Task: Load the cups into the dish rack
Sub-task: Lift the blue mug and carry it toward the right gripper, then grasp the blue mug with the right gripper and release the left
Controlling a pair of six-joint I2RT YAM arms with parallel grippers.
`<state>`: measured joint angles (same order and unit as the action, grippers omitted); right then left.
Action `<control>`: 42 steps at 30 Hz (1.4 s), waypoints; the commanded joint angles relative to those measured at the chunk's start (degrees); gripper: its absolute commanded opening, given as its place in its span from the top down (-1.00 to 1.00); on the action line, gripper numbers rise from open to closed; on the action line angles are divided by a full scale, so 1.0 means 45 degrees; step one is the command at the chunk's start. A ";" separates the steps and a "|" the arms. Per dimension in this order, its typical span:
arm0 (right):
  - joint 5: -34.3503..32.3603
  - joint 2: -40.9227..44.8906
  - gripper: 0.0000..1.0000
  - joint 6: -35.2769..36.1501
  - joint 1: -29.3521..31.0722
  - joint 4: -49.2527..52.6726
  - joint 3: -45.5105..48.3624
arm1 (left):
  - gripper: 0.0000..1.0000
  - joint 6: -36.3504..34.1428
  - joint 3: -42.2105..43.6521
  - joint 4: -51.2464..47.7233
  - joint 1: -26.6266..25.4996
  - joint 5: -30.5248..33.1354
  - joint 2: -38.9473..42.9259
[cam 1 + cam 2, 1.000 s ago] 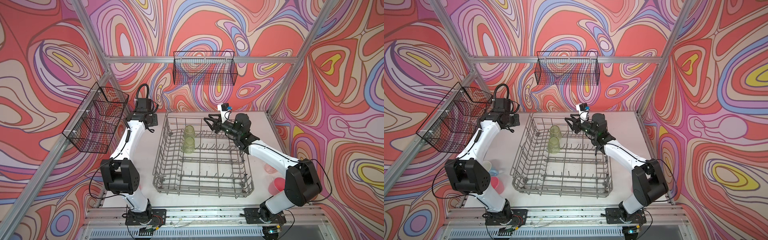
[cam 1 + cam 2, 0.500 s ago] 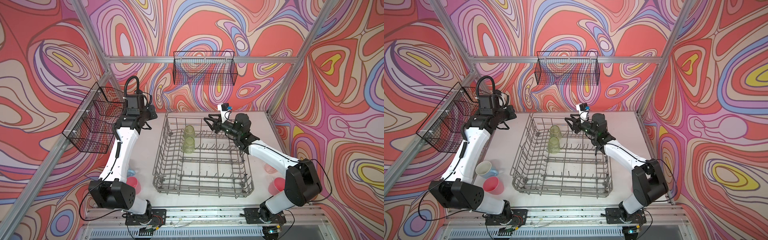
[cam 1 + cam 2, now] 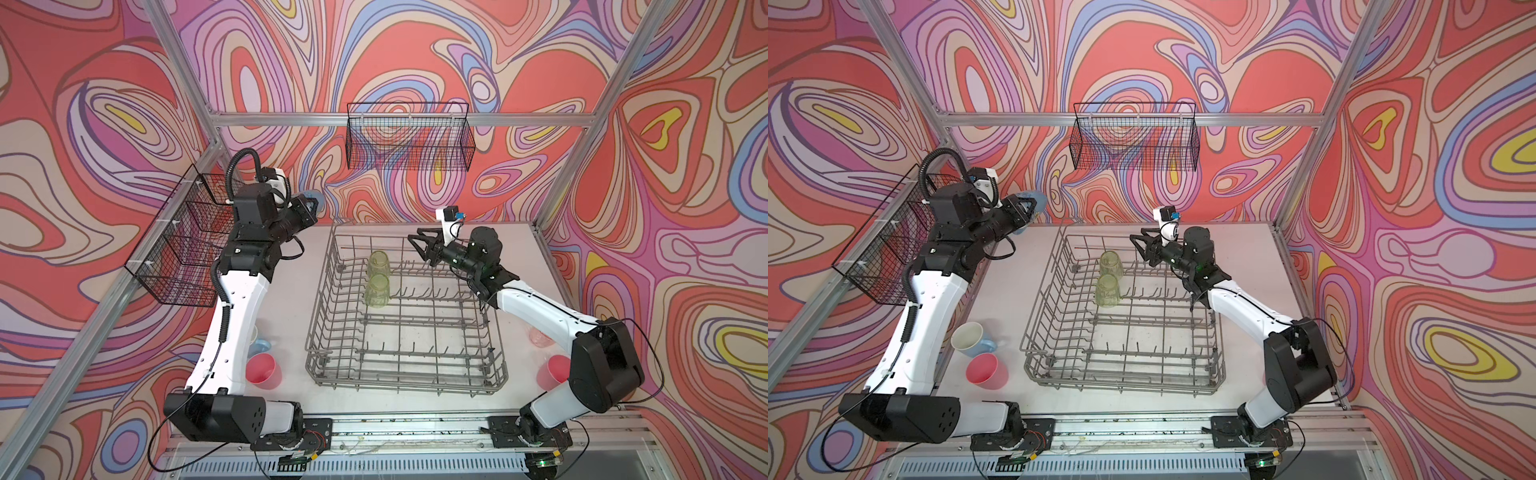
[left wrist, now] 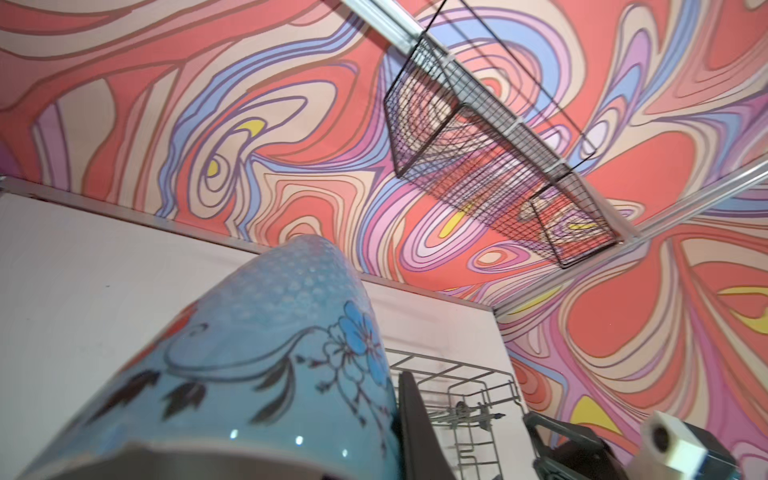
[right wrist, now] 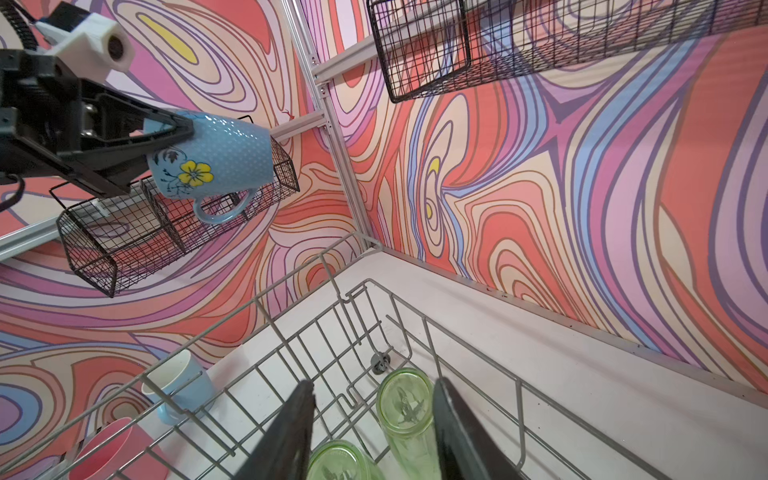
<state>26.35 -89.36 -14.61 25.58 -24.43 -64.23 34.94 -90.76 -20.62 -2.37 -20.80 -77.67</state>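
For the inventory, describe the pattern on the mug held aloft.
Mug: dotted light blue, yellow flower; best in right wrist view.

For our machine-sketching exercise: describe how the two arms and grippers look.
Left arm and right arm: white link shells, black joint housings, loose black cables. Left gripper and right gripper: black, tapering fingers, each with a white wrist camera block.

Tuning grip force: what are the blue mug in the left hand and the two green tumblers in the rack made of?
Blue mug: likely glazed ceramic; glossy highlights, opaque wall, dotted relief, printed flowers. Green tumblers: tinted glass or plastic; see-through walls, moulded figure on base; cannot tell which.
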 commanded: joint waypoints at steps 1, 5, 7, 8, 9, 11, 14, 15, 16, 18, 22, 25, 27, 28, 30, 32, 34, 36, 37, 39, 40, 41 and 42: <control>-0.0303 0.0276 0.04 -0.0575 0.0076 -0.0304 -0.0125 | 0.84 0.1922 0.0575 0.3274 -0.0164 -0.1305 0.0404; -0.0366 0.0163 0.04 -0.1390 0.0077 -0.0467 -0.0229 | 0.85 0.3466 0.1399 0.5339 -0.0327 -0.1708 0.0369; -0.0404 0.0097 0.04 -0.1786 0.0076 -0.0564 -0.0276 | 0.86 0.4315 0.1783 0.6491 -0.0352 -0.1918 0.0255; -0.0407 0.0055 0.04 -0.2012 0.0077 -0.0658 -0.0278 | 0.86 0.4779 0.2007 0.7128 -0.0352 -0.2048 0.0194; -0.0406 0.0017 0.04 -0.2218 0.0078 -0.0736 -0.0294 | 0.86 0.5226 0.2181 0.7856 -0.0352 -0.2146 0.0121; -0.0406 -0.0074 0.04 -0.2720 0.0076 -0.0992 -0.0312 | 0.86 0.6156 0.2467 0.9085 -0.0371 -0.2269 -0.0036; -0.0388 -0.0236 0.04 -0.3523 0.0073 -0.1396 -0.0422 | 0.87 0.7360 0.2772 1.0588 -0.0442 -0.2344 -0.0234; -0.0339 -0.0293 0.04 -0.3826 0.0077 -0.1552 -0.0482 | 0.88 0.7804 0.2936 1.1196 -0.0464 -0.2312 -0.0307; -0.0313 -0.0377 0.04 -0.4138 0.0076 -0.1773 -0.0540 | 0.87 0.8238 0.3087 1.1778 -0.0525 -0.2288 -0.0380; -0.0337 -0.0527 0.04 -0.4888 0.0081 -0.2173 -0.0625 | 0.87 0.9020 0.3359 1.2926 -0.0641 -0.2289 -0.0545; -0.0670 -0.0965 0.09 -0.6703 0.0099 -0.2827 -0.0843 | 0.87 0.9752 0.3795 1.4716 -0.0960 -0.2311 -0.0782; -0.0992 -0.1204 0.10 -0.7299 0.0322 -0.2850 -0.1147 | 0.86 0.9959 0.4026 1.5830 -0.1329 -0.2485 -0.1029; -0.1302 -0.1282 0.10 -0.7033 0.0639 -0.2369 -0.1500 | 0.86 1.0110 0.4181 1.6472 -0.1601 -0.2451 -0.1225; -0.1504 -0.1322 0.10 -0.6804 0.0832 -0.2073 -0.1686 | 0.86 1.0201 0.4265 1.6869 -0.1739 -0.2451 -0.1351; -0.1793 -0.1438 0.10 -0.6383 0.1150 -0.1713 -0.1989 | 0.86 1.0429 0.4411 1.7662 -0.2031 -0.2371 -0.1594; -0.1943 -0.1609 0.10 -0.6236 0.1320 -0.1482 -0.2275 | 0.86 1.0589 0.4480 1.8393 -0.2266 -0.2303 -0.1842; -0.2112 -0.1751 0.10 -0.6232 0.1385 -0.1490 -0.2424 | 0.86 1.0762 0.4554 1.8980 -0.2445 -0.2234 -0.2058; -0.2281 -0.1838 0.10 -0.6179 0.1385 -0.1440 -0.2579 | 0.85 1.0936 0.4569 1.9432 -0.2546 -0.2253 -0.2239; -0.2389 -0.1869 0.10 -0.6124 0.1385 -0.1415 -0.2634 | 0.86 1.1022 0.4564 1.9530 -0.2605 -0.2244 -0.2318; -0.2541 -0.1971 0.10 -0.6058 0.1385 -0.1402 -0.2790 | 0.85 1.1046 0.4631 1.9766 -0.2760 -0.2253 -0.2441; -0.2582 -0.2042 0.10 -0.6040 0.1385 -0.1379 -0.2904 | 0.86 1.1045 0.4675 1.9834 -0.2845 -0.2277 -0.2500; -0.2636 -0.2125 0.10 -0.6040 0.1375 -0.1341 -0.2997 | 0.85 1.1062 0.4724 1.9916 -0.2913 -0.2282 -0.2542; -0.2722 -0.2215 0.11 -0.5997 0.1385 -0.1318 -0.3099 | 0.85 1.1085 0.4811 2.0115 -0.2982 -0.2269 -0.2600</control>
<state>16.03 -97.65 -42.72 31.83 -31.59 -76.38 83.35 -69.28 58.61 -14.87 -31.07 -89.62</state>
